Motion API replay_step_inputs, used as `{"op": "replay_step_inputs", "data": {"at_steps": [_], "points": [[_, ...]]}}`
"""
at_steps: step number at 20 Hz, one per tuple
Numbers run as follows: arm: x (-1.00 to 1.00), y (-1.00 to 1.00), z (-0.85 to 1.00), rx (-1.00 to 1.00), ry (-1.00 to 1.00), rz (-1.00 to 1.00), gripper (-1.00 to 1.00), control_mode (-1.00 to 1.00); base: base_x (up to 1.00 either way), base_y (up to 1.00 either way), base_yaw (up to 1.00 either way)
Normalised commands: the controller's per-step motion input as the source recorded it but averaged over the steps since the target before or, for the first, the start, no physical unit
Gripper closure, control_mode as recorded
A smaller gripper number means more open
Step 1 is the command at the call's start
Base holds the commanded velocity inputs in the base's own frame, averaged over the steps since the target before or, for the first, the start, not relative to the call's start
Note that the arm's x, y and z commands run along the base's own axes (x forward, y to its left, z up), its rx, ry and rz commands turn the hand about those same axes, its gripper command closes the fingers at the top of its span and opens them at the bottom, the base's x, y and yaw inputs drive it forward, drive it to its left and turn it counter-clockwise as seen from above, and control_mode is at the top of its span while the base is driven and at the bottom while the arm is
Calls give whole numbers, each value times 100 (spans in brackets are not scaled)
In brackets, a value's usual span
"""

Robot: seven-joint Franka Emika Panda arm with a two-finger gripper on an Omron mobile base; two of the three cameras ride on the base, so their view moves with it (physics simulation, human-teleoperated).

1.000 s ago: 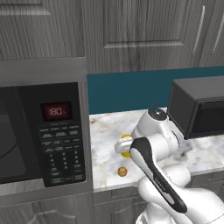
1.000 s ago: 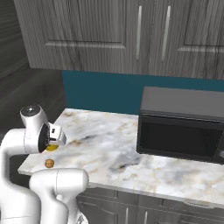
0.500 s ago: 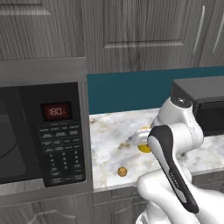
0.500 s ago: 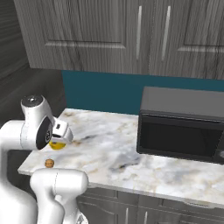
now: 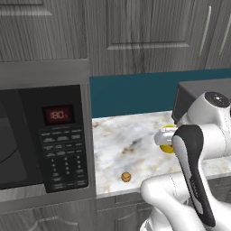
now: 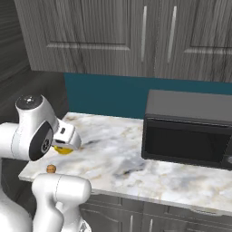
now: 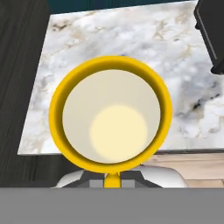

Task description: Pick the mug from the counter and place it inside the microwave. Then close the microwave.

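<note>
the fingers (image 7: 112, 180) were pinched shut on the handle of the mug (image 7: 110, 114), which filled the hand view from above, held up over the bench (image 7: 131, 52). the yellow mug showed a pale cream inside with nothing in it. in the left base view the mug (image 5: 168, 147) peeked out beside the white wrist, off the marble bench (image 5: 131, 140); in the right base view it (image 6: 63, 150) hung under the hand. a small brown lump (image 5: 126, 177) lay on the bench near its front edge. the microwave (image 5: 43, 144) stood to the left, its red display (image 5: 57, 115) reading about "180". a smaller dark appliance (image 6: 188, 130) sat on the bench to the right.
</note>
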Motion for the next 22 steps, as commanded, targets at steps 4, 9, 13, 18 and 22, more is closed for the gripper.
{"op": "replay_step_inputs", "data": {"at_steps": [4,9,13,18,22], "points": [[-52,-3,0,-4,-22,-2,100,-100,0,0,0],[-46,0,9,-6,-25,-1,100,-100,0,0,0],[-29,0,11,-3,-23,0,100,-100,0,0,0],[-10,0,7,0,-19,0,100,-100,0,0,0],[-13,0,0,0,-7,0,100,-100,0,0,0]]}}
